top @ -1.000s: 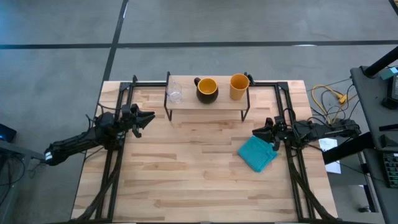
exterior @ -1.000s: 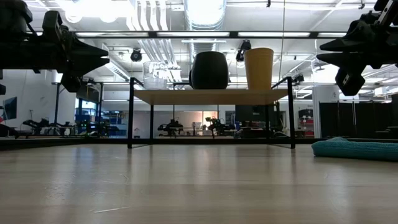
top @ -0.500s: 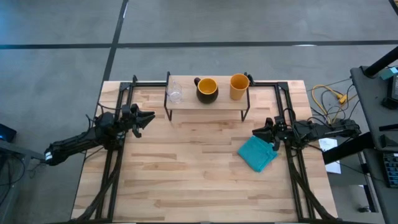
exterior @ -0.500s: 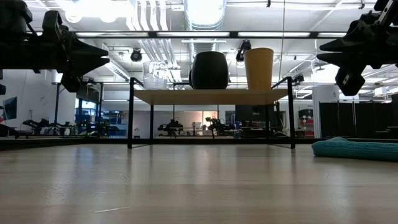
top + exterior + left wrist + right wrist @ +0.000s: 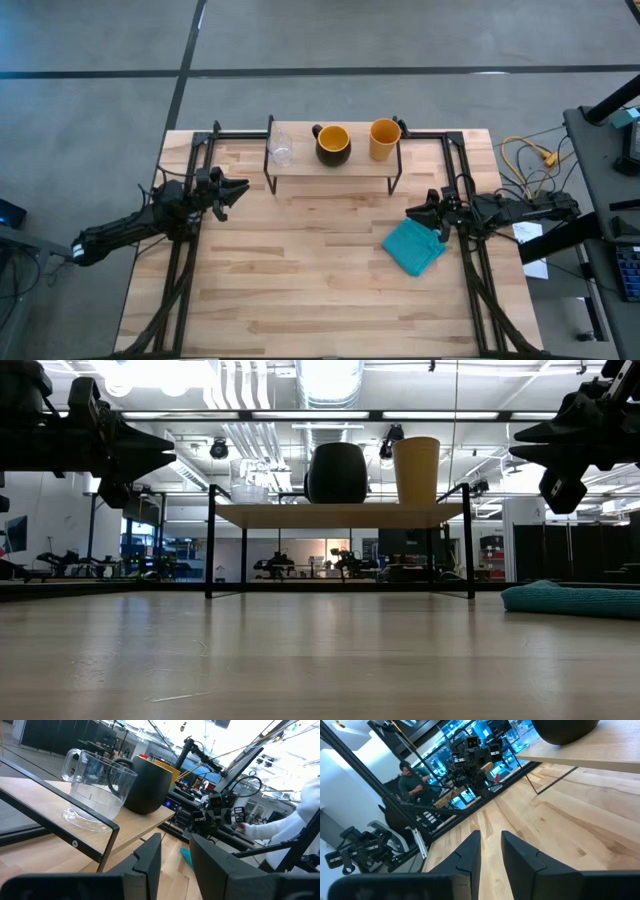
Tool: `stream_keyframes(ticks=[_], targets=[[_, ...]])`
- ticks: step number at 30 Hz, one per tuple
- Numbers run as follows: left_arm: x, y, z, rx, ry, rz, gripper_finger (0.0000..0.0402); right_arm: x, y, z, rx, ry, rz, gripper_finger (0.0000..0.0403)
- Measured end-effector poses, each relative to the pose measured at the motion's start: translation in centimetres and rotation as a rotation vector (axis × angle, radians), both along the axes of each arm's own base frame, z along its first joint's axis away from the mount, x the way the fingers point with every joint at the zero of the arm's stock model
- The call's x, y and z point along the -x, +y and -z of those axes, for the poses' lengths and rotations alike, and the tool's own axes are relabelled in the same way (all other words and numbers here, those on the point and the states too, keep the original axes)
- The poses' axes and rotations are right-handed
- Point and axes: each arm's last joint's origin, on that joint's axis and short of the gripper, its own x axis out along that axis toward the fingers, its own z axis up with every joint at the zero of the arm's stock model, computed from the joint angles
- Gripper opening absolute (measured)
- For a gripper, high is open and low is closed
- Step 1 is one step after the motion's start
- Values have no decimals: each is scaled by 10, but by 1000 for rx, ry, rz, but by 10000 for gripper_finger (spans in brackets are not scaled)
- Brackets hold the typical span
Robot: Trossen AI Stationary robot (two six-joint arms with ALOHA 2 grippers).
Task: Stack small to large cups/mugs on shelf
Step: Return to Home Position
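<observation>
You have all three on the shelf [image 5: 330,172] in a row: clear cup [image 5: 281,150] at the left-arm end, dark mug [image 5: 333,145] in the middle, yellow cup [image 5: 384,139]. The left gripper [image 5: 240,188] hovers near the shelf's left end and the right gripper [image 5: 411,212] is above the teal cloth [image 5: 414,248]. Both are empty, fingers slightly parted.

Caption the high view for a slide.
Glass cup, black mug, yellow cup on the shelf; left gripper and right gripper at either side of the table.

I have the left gripper [image 5: 238,187] held level, its arm stretched out straight behind it, fingers a narrow gap apart and empty. Facing it, well apart, the right gripper [image 5: 412,212] sits level too, barely parted, empty.
</observation>
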Motion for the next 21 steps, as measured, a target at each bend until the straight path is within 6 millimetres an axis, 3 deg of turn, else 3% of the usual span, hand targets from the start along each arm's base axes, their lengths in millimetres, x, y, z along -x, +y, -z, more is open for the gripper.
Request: stream_keyframes(ticks=[21], targets=[[0,0,0,0,1,0,89,0,0,0,0,0,1,73]])
